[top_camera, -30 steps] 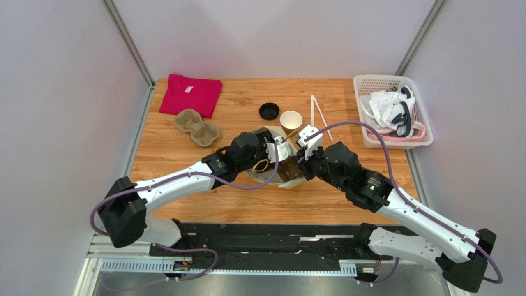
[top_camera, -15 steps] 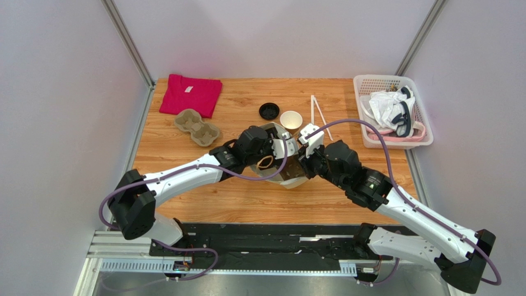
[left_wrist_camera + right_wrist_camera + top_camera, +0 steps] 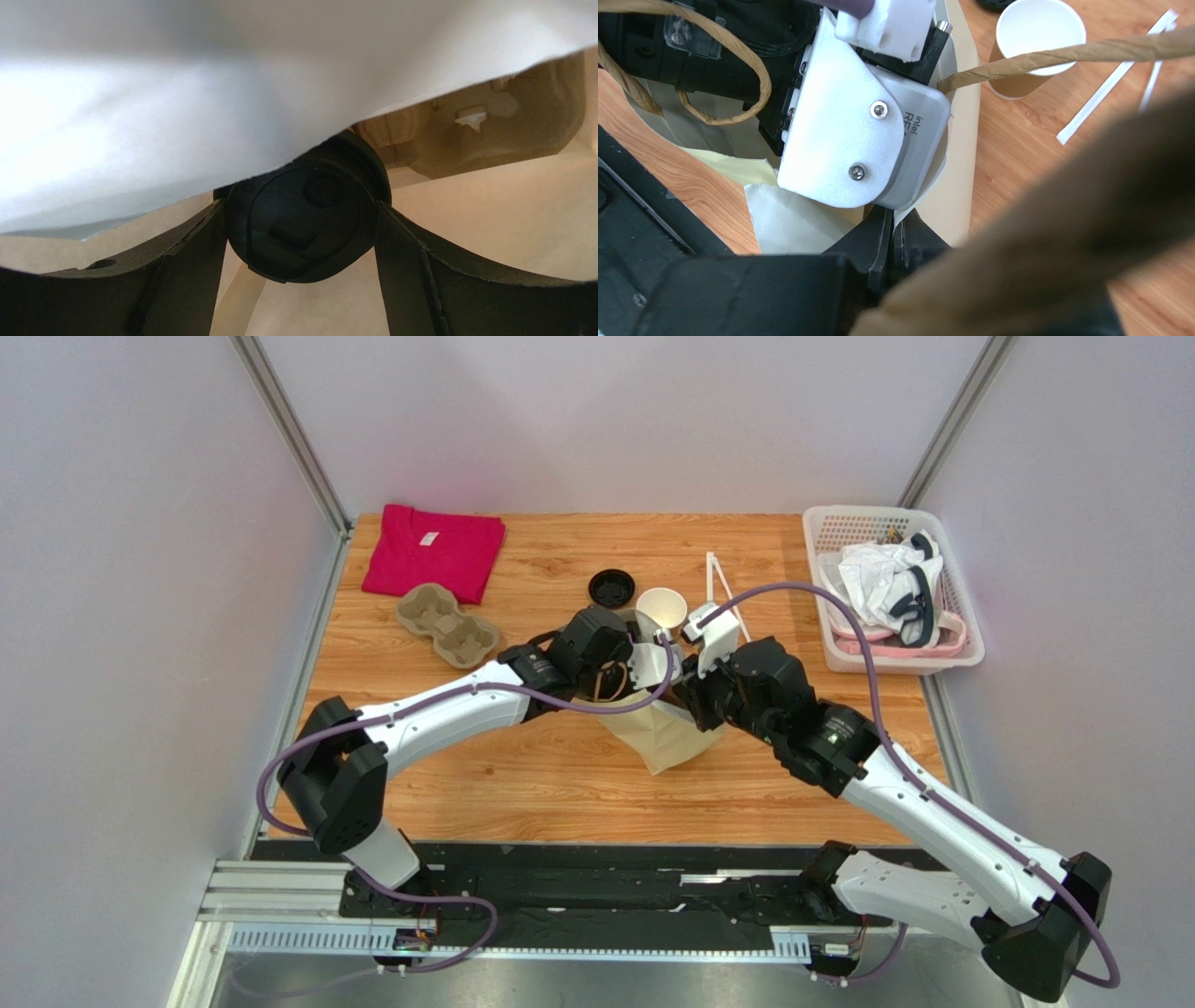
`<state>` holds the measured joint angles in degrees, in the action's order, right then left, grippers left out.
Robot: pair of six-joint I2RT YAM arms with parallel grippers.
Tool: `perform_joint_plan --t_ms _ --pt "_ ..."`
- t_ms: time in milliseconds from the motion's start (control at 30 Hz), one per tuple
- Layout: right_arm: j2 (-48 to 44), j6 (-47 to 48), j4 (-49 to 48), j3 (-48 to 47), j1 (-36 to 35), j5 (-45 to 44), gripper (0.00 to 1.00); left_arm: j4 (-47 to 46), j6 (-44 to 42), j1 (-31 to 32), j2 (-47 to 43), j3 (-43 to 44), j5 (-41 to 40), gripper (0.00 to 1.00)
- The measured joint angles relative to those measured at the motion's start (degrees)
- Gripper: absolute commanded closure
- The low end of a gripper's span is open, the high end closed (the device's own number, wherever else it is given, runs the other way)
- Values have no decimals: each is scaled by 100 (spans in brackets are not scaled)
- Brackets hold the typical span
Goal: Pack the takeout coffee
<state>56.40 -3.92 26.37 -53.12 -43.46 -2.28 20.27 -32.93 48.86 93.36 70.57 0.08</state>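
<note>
In the left wrist view the takeout coffee (image 3: pixel 305 217) shows only its round black lid, facing the camera inside the tan paper bag (image 3: pixel 662 735). My left gripper (image 3: pixel 302 231) holds it, one dark finger (image 3: pixel 186 273) against each side of the lid. White bag paper hangs over the top of that view. From above, the left gripper (image 3: pixel 634 672) reaches into the bag's mouth and its fingertips are hidden. My right gripper (image 3: pixel 892 238) is shut on the bag's rim, paper pinched between its fingers. It sits at the bag's right side (image 3: pixel 697 693).
An open tan cup (image 3: pixel 661 608) with a white inside, a loose black lid (image 3: pixel 610 588) and white straws (image 3: pixel 724 595) lie just beyond the bag. A pulp cup carrier (image 3: pixel 446 626) and a pink shirt (image 3: pixel 432 549) are far left. A white basket (image 3: pixel 828 637) of clothes is far right.
Both arms have moved a little lower. The bag now shows its tan near side from above. The left gripper has gone further into it.
</note>
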Motion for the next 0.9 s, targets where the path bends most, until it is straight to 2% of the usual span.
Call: perform_joint_plan --t_ms 400,900 --pt "236 -221 157 -127 632 667 100 940 -125 -90 719 1003 275 100" --pt "590 -442 396 -356 1342 1390 100 811 -240 -208 1139 1283 463 100"
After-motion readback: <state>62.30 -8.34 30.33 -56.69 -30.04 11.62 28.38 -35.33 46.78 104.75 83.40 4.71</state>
